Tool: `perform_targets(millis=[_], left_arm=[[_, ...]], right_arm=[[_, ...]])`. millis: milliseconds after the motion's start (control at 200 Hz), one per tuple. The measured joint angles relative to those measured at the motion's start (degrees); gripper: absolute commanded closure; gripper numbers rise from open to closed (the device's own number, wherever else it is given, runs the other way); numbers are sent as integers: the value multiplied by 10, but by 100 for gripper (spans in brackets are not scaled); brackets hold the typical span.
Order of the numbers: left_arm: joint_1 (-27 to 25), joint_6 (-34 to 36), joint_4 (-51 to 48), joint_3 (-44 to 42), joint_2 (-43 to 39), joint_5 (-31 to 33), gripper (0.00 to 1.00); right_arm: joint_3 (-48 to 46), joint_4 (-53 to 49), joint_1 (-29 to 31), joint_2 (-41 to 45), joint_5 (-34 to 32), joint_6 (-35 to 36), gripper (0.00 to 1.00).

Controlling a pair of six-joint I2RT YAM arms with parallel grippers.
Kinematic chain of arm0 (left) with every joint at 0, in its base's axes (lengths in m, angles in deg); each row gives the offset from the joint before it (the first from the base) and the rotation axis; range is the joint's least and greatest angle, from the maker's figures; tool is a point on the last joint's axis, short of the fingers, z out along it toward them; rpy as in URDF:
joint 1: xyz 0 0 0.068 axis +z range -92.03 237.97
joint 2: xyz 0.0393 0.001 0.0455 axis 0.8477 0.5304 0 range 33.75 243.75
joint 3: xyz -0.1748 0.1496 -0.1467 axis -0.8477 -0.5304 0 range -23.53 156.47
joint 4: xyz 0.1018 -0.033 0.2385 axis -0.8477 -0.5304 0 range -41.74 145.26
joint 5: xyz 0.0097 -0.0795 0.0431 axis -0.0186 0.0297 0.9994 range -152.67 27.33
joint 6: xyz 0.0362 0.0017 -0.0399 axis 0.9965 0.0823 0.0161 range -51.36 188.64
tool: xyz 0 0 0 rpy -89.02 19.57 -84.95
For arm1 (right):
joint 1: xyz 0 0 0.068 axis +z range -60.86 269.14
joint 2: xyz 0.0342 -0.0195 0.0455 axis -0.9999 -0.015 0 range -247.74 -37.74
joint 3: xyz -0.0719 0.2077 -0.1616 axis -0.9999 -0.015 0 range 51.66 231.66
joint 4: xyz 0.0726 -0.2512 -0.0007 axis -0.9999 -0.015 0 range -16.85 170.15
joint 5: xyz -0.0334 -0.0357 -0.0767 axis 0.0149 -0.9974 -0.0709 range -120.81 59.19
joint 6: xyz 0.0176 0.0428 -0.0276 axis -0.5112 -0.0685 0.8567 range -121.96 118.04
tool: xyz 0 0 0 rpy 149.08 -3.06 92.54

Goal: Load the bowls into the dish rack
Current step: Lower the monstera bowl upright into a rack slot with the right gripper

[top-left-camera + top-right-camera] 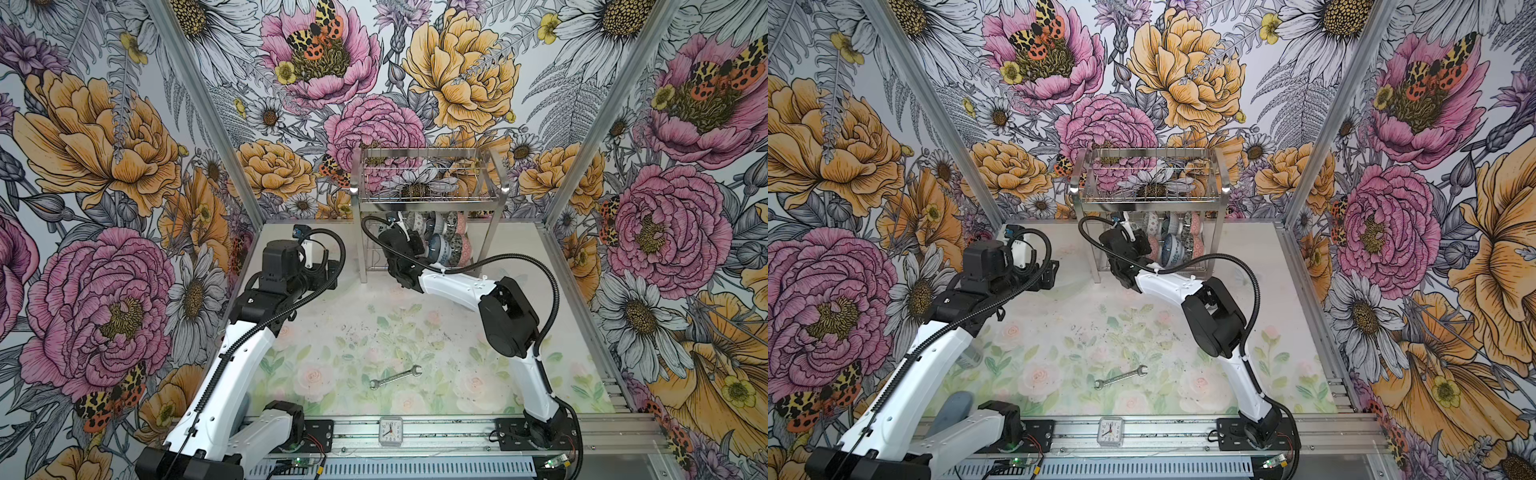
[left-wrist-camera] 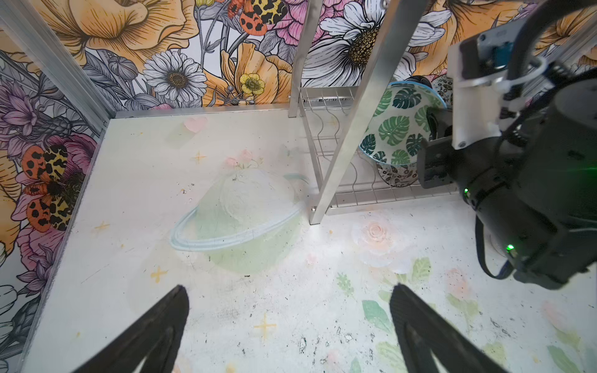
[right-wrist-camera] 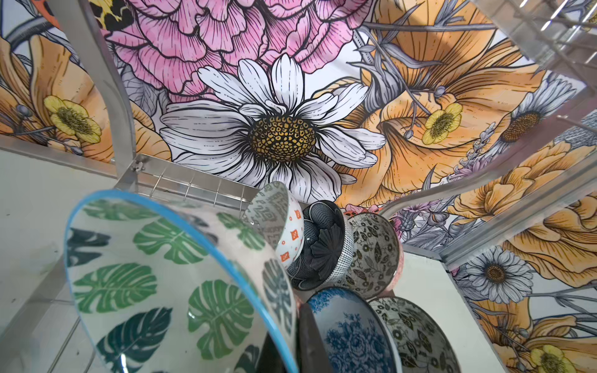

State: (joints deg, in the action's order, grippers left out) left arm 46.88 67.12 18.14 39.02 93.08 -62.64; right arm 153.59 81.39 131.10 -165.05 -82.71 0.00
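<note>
**Right gripper clamped on the leaf bowl at the rack's lower shelf**

Your right gripper (image 1: 419,249) reaches under the upper basket of the dish rack (image 1: 428,200), in at the lower shelf; its jaws are pressed together on the rim of the green leaf-print bowl (image 3: 161,284), and one dark finger (image 3: 311,342) shows just beside the blue rim in the right wrist view; in the left wrist view that bowl (image 2: 395,129) stands tilted on edge over the wavy wires, and you cannot tell whether it touches them. The other bowls (image 1: 446,239) crowd the same shelf just beyond it, on edge and packed together; among them are an orange-marked white one (image 3: 286,226), a dark navy one (image 3: 323,248), a black-and-white floral one (image 3: 374,255) and a blue floral one (image 3: 349,336). Your left gripper (image 2: 290,290) hovers over the table (image 2: 145,210), to the left of the rack's front leg; its jaws are spread wide and hold nothing. Nearer you, a wrench (image 1: 395,377) lies on the table; a small clock (image 1: 390,431) sits on the front rail.
</note>
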Motion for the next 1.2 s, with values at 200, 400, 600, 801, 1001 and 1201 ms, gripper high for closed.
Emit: perform_targets(millis=[200,400,600,801,1001,1201], left_arm=[[4,0,1,0,0,-1,1],[7,0,1,0,0,-1,1],[12,0,1,-1,0,-1,1],[12,0,1,-1,0,-1,1],[12,0,1,-1,0,-1,1],[12,0,1,-1,-1,-4,1]], right_arm=[[67,17,-15,-57,-12,33,100],[157,35,-23,-127,-19,75,100],[207,69,-34,-185,-32,103,100],[288,83,-41,-254,-39,123,100],[403,82,-47,-328,-38,153,100],[452,78,-55,-360,-39,166,100]])
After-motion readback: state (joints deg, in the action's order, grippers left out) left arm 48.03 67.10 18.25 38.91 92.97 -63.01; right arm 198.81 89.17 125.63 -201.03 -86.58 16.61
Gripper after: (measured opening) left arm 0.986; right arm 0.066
